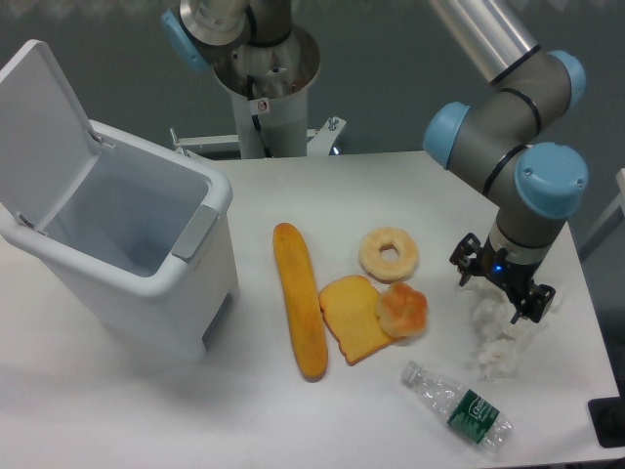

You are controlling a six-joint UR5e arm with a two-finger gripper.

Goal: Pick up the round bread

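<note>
1. while the gripper (500, 344) hangs low at the right side of the white table (293, 410), its fingers are spread open above a crumpled white wad (496, 354).
2. the round bread (403, 309) rests on the right edge of the toast slice (353, 318), well apart from the gripper.
3. the ring bread (389, 254) lies just above it.
4. a long baguette (299, 313) sits left of the toast.
5. a plastic bottle (459, 406) lies near the front edge.
6. an open white bin (127, 264) stands at the left.
</note>
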